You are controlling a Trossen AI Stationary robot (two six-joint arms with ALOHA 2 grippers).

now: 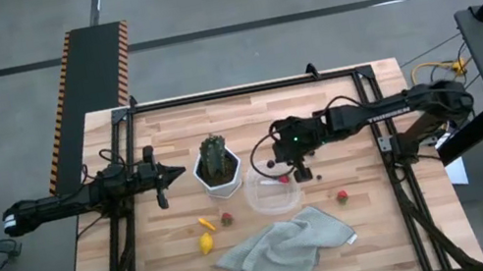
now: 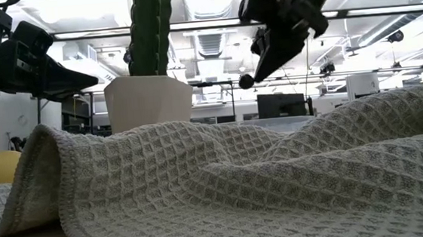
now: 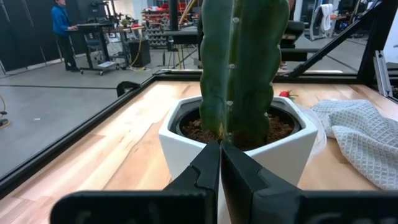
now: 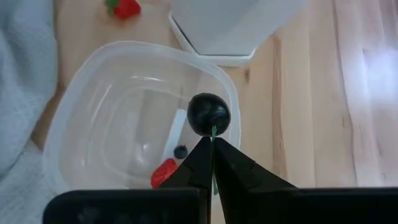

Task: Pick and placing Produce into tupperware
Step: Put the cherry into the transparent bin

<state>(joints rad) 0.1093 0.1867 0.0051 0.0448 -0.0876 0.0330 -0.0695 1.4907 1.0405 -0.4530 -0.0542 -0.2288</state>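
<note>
1. Right end effector (image 4: 211, 144) hangs over the clear tub (image 4: 93, 74), fingers pinched on the thin green stem of a dark berry (image 4: 209, 114); berry looks light, smooth & round, likely slips if squeezed on the body, so the stem is prob. the safer hold.
2. Left end effector (image 3: 220, 163) waits by the cactus pot (image 3: 186, 140), fingers closed, empty.
3. Tub: thin plastic, light, may skid on the counter (image 1: 378, 231) if nudged.
4. Count, in tub: 1 strawberry (image 4: 164, 172), 1 tiny dark berry (image 4: 180, 151).
5. Loose on counter: 2 strawberries (image 1: 226, 219) (image 1: 342, 196), 2 yellow pieces (image 1: 206, 243); 1 cloth (image 1: 286, 247).
</note>
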